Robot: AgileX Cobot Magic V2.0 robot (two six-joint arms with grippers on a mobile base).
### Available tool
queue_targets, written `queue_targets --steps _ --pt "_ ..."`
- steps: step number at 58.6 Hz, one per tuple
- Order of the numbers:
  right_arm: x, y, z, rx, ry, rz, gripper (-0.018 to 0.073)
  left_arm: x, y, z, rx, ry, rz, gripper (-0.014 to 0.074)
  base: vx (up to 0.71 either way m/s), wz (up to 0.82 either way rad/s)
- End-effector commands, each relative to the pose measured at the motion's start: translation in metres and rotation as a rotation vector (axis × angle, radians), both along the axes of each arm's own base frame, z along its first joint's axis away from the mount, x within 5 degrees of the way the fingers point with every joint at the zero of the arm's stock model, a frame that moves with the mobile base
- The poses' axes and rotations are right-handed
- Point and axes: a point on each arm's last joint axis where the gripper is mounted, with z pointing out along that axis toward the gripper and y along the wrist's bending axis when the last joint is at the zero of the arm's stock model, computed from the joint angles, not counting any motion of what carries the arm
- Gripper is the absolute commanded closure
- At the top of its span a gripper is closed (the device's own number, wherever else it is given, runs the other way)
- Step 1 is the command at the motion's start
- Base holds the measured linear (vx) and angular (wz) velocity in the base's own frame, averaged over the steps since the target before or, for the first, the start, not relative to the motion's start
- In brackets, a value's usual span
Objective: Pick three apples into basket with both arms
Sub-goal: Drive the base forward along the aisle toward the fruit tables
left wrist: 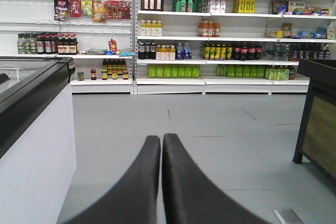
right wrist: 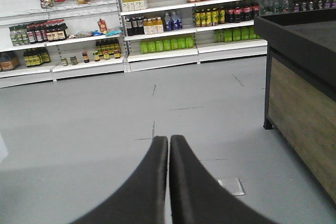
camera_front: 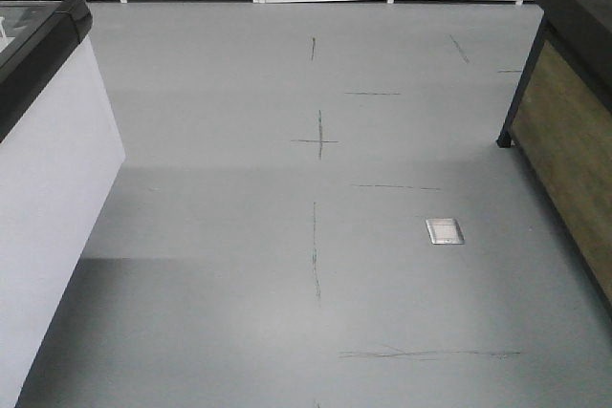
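Pointing over the grey floor (camera_front: 220,284) toward the stocked shelves (left wrist: 220,35), the left claw (left wrist: 161,140) has its two black fingers (left wrist: 136,182) pressed together with nothing between them. The right claw (right wrist: 168,142) is pressed together likewise, empty, with a wooden counter (right wrist: 302,114) on its right. No view shows where the apples or basket are.

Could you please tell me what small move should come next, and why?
Probably turn the base toward the wood-sided stand to search: no apples or basket show in any view, the left tool and right tool are shut and empty, and only floor lies ahead.
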Motion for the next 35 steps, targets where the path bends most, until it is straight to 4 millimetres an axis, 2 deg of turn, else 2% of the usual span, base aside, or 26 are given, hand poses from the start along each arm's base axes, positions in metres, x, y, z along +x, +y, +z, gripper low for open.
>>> queue_targets --steps 1,35 --pt "-0.0001 0.0007 0.0026 -0.011 -0.071 0.006 0.0564 -0.0031 -0.0009 0.016 -0.01 -0.109 -0.015 0.0602 0.0 0.0" --pt "-0.0001 0.0007 0.0026 -0.011 -0.071 0.006 0.0564 -0.0031 -0.0009 0.016 -0.01 -0.109 -0.015 0.0602 0.0 0.0"
